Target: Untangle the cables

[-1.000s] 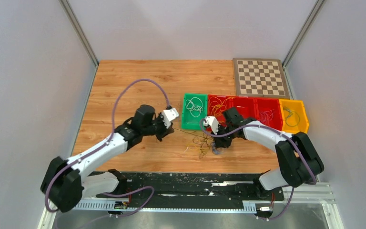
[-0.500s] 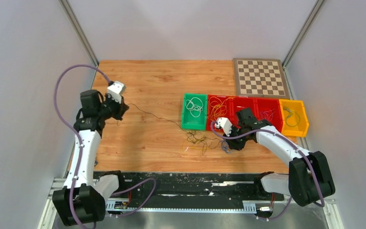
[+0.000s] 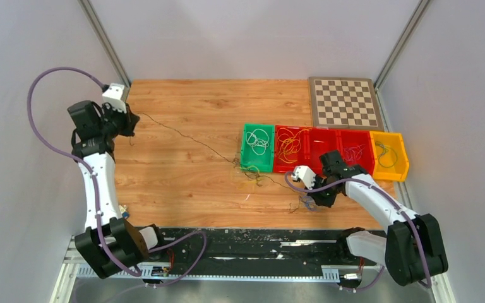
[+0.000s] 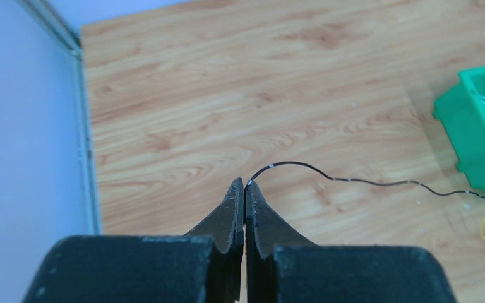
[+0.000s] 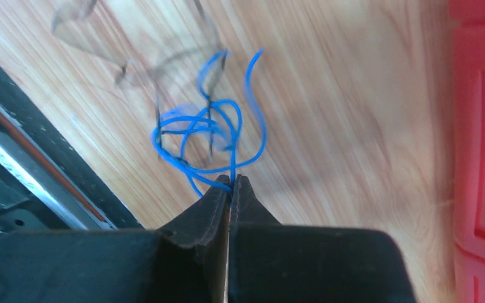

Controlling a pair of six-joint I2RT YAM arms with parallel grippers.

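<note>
The cables [image 3: 252, 178] form a loose yellow and dark snarl on the wooden table, just in front of the green bin. A dark cable [image 3: 183, 136] runs out of it in a long line to the far left, where my left gripper [image 3: 129, 120] is shut on its end. In the left wrist view that dark cable [image 4: 353, 181] curves away from the left gripper [image 4: 245, 184]. My right gripper [image 3: 316, 199], low near the table's front edge, is shut on a coiled blue cable [image 5: 215, 126], pinched at the right gripper [image 5: 232, 180]. Thin dark strands cross the blue coil.
A green bin [image 3: 256, 168], a row of red bins [image 3: 325, 129] and an orange bin [image 3: 406, 158] hold sorted wires at the right. A chessboard [image 3: 344, 102] lies behind them. The black base rail [image 3: 259, 243] runs along the near edge.
My left arm swung far to the back left, drawing the dark cable out long. My right gripper moved right and nearer with the blue cable. The snarl shifted and loosened.
</note>
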